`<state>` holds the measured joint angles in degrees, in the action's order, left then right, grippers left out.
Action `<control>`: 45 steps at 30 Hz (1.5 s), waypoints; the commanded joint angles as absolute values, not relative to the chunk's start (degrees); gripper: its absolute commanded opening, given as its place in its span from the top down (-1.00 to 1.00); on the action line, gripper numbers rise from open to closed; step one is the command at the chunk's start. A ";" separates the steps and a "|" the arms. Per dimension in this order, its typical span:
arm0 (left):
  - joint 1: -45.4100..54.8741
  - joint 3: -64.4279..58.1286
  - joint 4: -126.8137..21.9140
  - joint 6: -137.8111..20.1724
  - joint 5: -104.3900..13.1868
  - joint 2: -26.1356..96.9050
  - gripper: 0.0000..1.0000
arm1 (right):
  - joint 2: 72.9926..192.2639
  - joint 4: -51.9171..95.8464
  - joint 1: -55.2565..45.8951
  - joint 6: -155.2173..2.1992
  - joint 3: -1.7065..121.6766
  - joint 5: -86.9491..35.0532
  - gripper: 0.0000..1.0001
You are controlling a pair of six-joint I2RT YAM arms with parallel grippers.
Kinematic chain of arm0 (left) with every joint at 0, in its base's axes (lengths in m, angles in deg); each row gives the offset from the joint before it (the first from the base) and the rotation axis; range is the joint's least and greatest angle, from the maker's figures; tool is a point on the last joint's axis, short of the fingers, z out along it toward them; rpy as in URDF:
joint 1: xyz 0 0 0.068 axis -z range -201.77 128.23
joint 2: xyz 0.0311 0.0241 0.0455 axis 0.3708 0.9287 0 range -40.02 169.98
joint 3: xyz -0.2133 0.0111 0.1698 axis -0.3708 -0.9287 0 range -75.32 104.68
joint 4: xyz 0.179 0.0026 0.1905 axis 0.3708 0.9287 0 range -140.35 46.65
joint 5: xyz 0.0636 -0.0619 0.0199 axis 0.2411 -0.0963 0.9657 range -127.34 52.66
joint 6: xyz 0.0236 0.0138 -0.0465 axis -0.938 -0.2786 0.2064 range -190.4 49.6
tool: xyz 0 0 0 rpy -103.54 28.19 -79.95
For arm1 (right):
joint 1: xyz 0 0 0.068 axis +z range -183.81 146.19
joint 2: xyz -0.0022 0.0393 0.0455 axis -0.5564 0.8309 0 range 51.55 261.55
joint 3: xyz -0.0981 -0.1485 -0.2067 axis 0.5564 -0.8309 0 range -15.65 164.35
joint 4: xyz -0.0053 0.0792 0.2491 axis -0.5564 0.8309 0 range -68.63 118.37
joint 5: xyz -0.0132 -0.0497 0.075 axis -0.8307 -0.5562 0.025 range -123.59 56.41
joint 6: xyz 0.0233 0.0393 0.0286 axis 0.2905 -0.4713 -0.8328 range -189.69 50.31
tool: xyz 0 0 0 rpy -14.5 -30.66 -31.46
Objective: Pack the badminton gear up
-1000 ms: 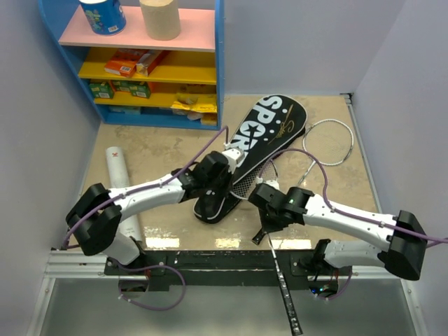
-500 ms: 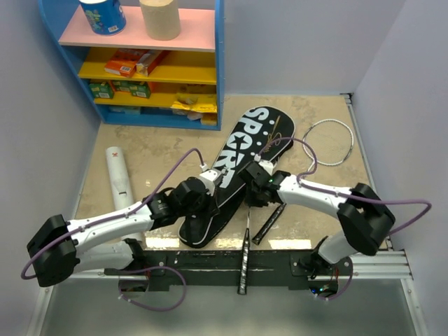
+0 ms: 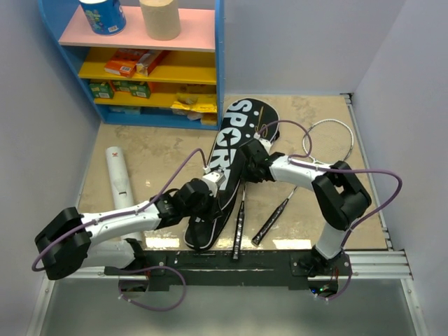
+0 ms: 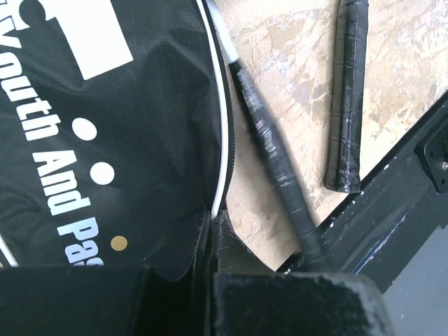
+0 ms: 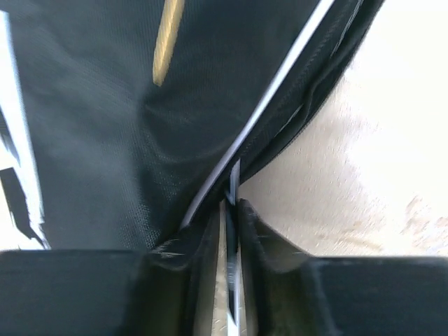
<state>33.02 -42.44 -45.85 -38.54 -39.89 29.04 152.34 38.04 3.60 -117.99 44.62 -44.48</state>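
Wrist views show your left gripper (image 4: 212,234) clamped on bag (image 4: 112,140) edge, right gripper (image 5: 229,210) slightly open around a racket shaft beside its white-piped rim; overhead alone shows tube (image 3: 120,179).

White left arm (image 3: 119,220) and white right arm (image 3: 299,170), bulky black joints (image 3: 64,239), purple cables (image 3: 170,183) looping along both, black rail (image 3: 224,260) under their bases, matte black fingers (image 4: 294,308).

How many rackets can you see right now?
2. The first racket pokes handle-first from the bag, its head hidden; the second racket lies right of the bag, its shaft partly hidden by the right arm.
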 commanded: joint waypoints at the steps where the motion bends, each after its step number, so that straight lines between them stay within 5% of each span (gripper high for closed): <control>1: 33.43 -40.43 -49.47 -37.88 -43.85 31.16 1.00 | 149.47 29.63 3.20 -112.77 49.04 -44.93 0.31; 7: 33.43 -38.14 -51.93 -38.49 -42.97 35.73 1.00 | 141.22 35.07 3.28 -109.69 44.57 -41.42 0.03; 24: 32.72 -31.99 -51.84 -39.11 -42.53 40.31 1.00 | 117.21 56.96 3.81 -106.34 26.99 -36.40 0.08; 45: 32.55 -32.34 -52.02 -39.37 -43.49 38.99 1.00 | 125.02 49.76 17.07 -116.01 21.35 -36.66 0.09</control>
